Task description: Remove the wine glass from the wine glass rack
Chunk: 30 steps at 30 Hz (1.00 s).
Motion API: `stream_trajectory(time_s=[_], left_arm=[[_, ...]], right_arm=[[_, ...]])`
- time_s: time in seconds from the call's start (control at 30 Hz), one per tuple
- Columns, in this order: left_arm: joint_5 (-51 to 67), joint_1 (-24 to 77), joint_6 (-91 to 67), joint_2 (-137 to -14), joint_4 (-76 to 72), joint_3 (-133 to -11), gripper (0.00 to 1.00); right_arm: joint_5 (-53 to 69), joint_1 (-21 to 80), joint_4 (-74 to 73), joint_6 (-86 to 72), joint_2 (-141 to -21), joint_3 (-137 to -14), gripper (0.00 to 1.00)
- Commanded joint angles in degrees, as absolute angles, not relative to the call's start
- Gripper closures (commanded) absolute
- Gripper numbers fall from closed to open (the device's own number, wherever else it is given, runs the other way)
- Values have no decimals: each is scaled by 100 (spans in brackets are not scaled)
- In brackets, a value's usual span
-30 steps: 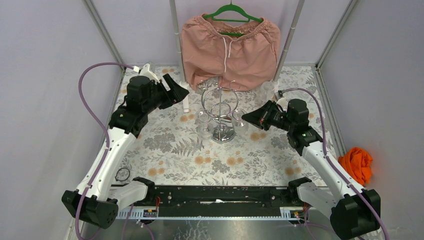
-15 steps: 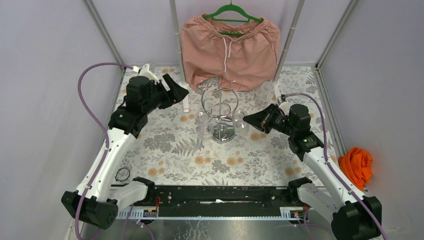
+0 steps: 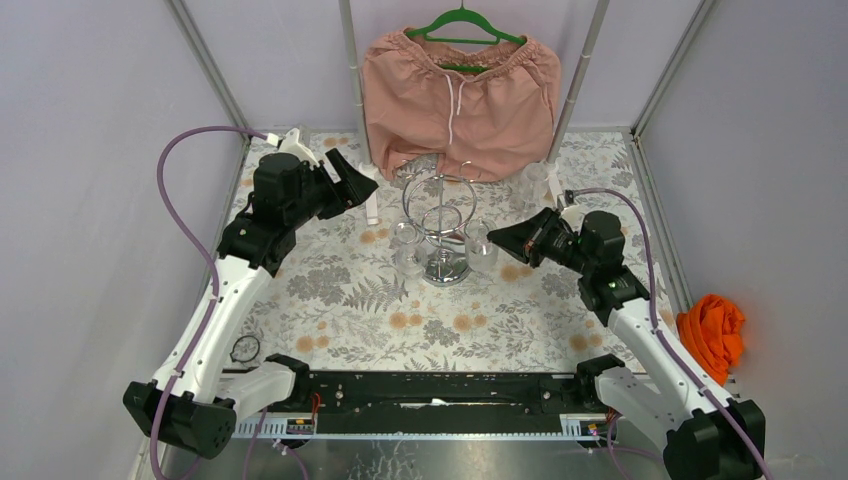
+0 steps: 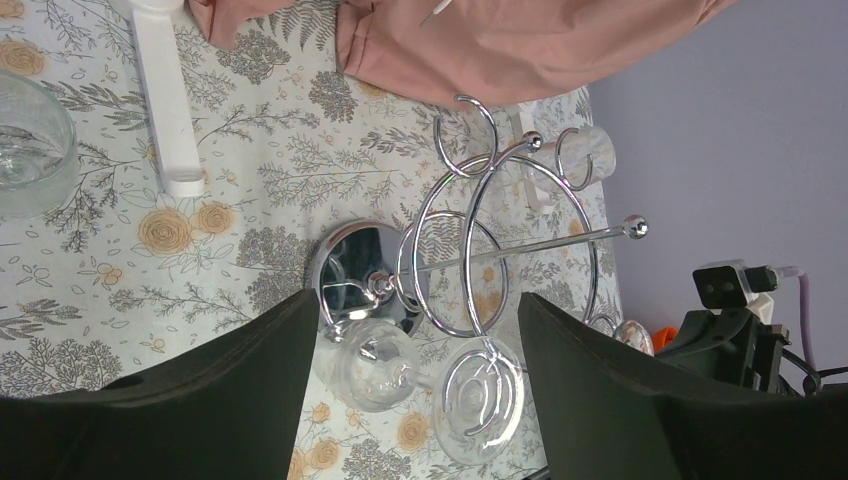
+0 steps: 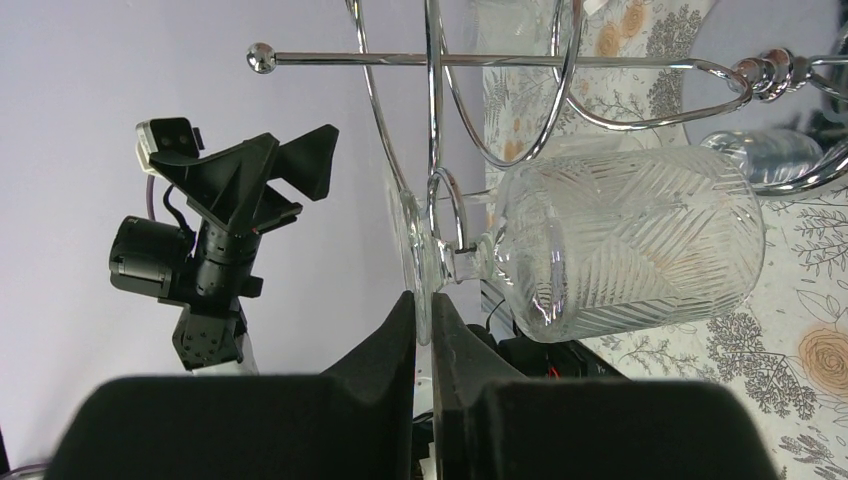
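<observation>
The chrome wine glass rack [image 3: 441, 212] stands mid-table on its mirrored base [image 3: 446, 267]. Two clear wine glasses hang upside down from it, one on the left [image 3: 406, 247] and one on the right [image 3: 481, 245]. My right gripper [image 3: 497, 237] is shut on the thin foot [image 5: 412, 255] of the right glass, whose cut bowl [image 5: 630, 240] lies beside the fingers [image 5: 385, 345]. The foot still sits in a rack ring. My left gripper [image 3: 360, 180] is open and empty, left of the rack. Its wrist view looks over the left glass [image 4: 385, 365] and the base [image 4: 360, 265].
Pink shorts on a green hanger [image 3: 460, 90] hang just behind the rack between two metal poles. A white post [image 3: 372, 205] lies left of the rack. Another clear glass [image 3: 532, 182] stands at the back right. An orange cloth [image 3: 712, 330] lies off the table's right edge.
My right arm's wrist has shifted slightly right and toward the front, with the gripper staying at the right glass. The left arm has not moved.
</observation>
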<state>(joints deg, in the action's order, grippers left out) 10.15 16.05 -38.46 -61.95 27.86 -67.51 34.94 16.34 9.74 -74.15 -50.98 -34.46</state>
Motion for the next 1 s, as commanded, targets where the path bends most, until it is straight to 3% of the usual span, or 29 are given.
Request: stream_trajectory(time_s=[0.0,0.97], left_arm=[[1072,1567,-3797,-6101,2539,-6694,19],[1237,1571,-3911,-6130,2444,-6692,20]], right_arm=[[3608,1661,1306,-7510,-4841,-3710,100],[3358,1653,-147,-6980,-3999,-3912,100]])
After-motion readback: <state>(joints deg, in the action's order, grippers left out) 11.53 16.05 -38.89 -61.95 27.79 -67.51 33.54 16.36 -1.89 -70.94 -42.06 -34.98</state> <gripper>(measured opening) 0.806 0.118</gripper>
